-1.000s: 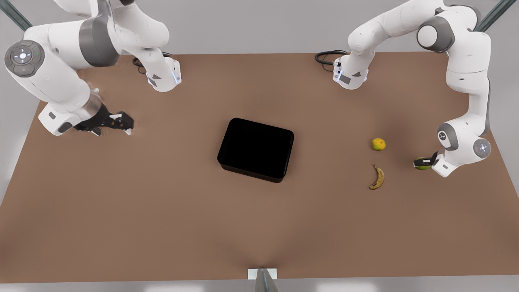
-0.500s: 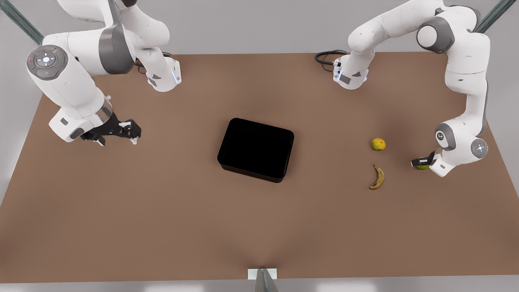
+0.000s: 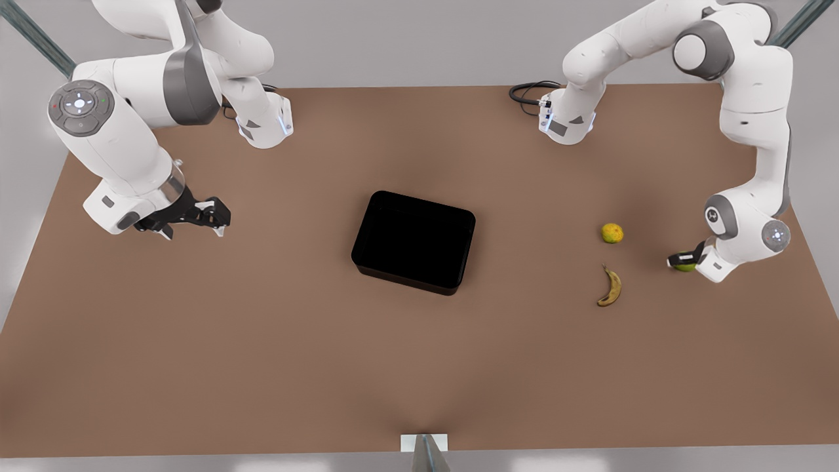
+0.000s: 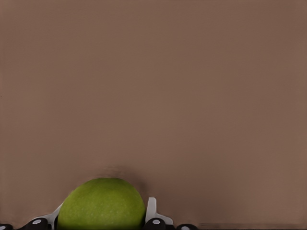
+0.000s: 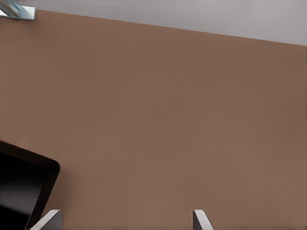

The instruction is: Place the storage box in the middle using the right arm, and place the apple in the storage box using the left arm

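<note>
The black storage box (image 3: 414, 240) lies open-topped at the middle of the brown table; one corner of it (image 5: 21, 187) shows beside my right gripper's fingers. My right gripper (image 3: 219, 217) (image 5: 125, 221) hovers open over bare table on the front view's left, well away from the box. The green apple (image 3: 686, 267) (image 4: 101, 205) rests near the table edge on the front view's right. My left gripper (image 3: 682, 261) (image 4: 103, 218) is low at the apple, one finger pressed against each side of it.
A yellow-orange round fruit (image 3: 612, 233) and a spotted banana (image 3: 610, 287) lie between the apple and the box. Both arm bases (image 3: 265, 124) (image 3: 567, 121) stand at the table's far edge, with a black cable (image 3: 527, 92) beside one.
The right arm has swung its gripper a little toward the box and lifted its elbow. The left gripper at the apple has shifted only slightly.
</note>
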### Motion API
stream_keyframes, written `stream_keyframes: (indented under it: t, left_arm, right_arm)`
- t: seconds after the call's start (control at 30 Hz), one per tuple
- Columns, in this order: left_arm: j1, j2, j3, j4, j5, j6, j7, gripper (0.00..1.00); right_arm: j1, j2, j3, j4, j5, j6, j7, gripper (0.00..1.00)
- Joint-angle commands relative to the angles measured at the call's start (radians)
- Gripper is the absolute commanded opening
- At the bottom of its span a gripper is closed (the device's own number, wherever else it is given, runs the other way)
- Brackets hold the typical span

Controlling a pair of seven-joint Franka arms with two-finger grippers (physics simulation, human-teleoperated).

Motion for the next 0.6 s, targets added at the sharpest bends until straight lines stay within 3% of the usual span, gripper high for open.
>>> stream_keyframes:
  t: [0.0,0.17,0.23,0.33,0.37,0.57]
  left_arm:
    - [0.000,-0.003,-0.001,-0.002,-0.029,-0.001,0.001,0.71]
    - [-0.003,-0.176,-0.098,-0.147,-0.030,-0.012,-0.125,0.71]
    - [-0.003,-0.232,-0.179,-0.182,-0.030,-0.017,-0.202,0.71]
    - [-0.009,-0.281,-0.394,-0.186,-0.034,-0.049,-0.432,0.71]
    - [-0.054,-0.285,-0.431,-0.185,-0.037,-0.050,-0.510,0.71]
    - [-0.568,-0.284,-0.423,-0.093,-0.130,-0.047,-0.958,0.71]
  right_arm:
    - [0.000,0.000,0.000,0.000,0.000,0.000,0.000,1.00]
    - [0.000,0.000,0.000,0.000,0.000,0.000,0.000,1.00]
    - [0.000,-0.002,0.000,0.000,0.000,0.000,0.000,1.00]
    - [0.000,0.000,0.000,0.000,0.000,0.000,0.000,1.00]
    - [0.000,-0.002,0.000,0.000,0.000,0.000,0.000,1.00]
    - [0.000,0.000,0.000,0.000,0.000,0.000,0.000,1.00]
